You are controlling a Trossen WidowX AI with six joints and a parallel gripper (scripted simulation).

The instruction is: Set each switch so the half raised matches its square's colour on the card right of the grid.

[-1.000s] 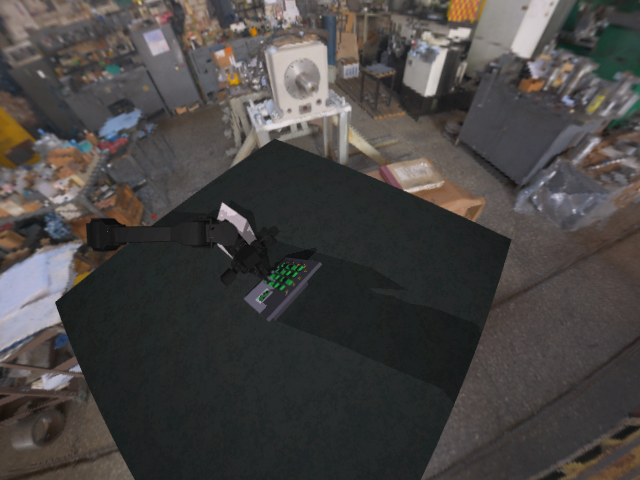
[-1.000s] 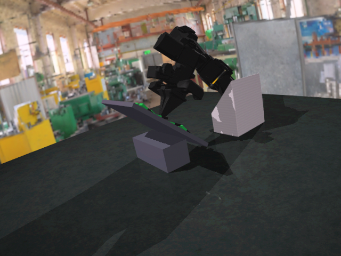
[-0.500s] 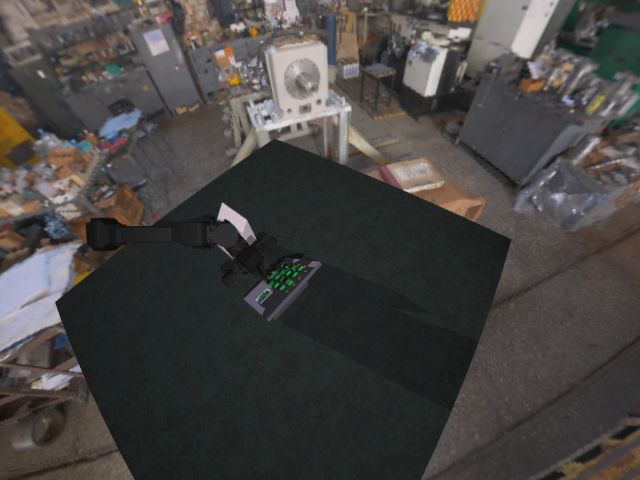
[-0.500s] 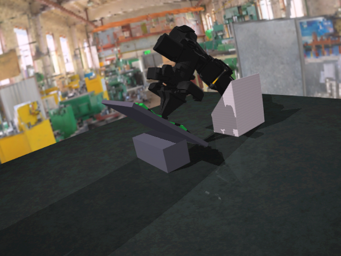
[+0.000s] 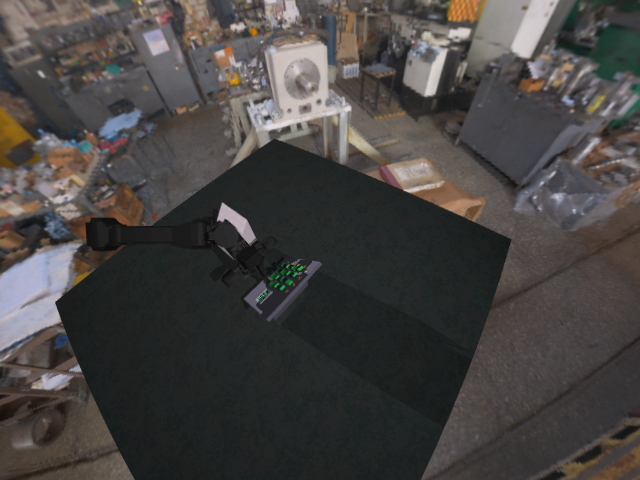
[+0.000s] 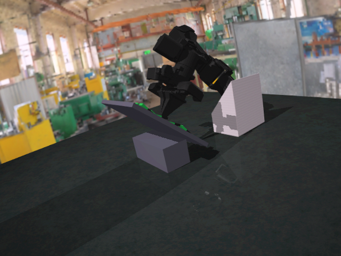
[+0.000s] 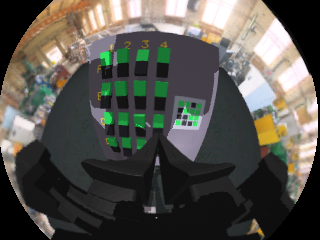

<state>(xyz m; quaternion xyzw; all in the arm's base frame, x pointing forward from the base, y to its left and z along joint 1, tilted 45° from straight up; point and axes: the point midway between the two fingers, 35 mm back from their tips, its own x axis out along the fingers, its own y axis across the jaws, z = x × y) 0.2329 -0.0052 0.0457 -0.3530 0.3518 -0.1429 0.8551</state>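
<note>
While the hand [image 6: 165,116], pressed together, touches it, the panel [image 6: 143,116] slopes toward the arm.

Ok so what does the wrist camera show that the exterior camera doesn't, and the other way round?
Only the wrist view shows the panel's face: the grid of green and dark switches with column numbers above it, and the small card at the grid's right.

Only the exterior view shows the grey block propping up the tilted panel, and the pale wedge-shaped block behind it.

Both show the gripper, shut on nothing, down at the panel's near rows.
</note>
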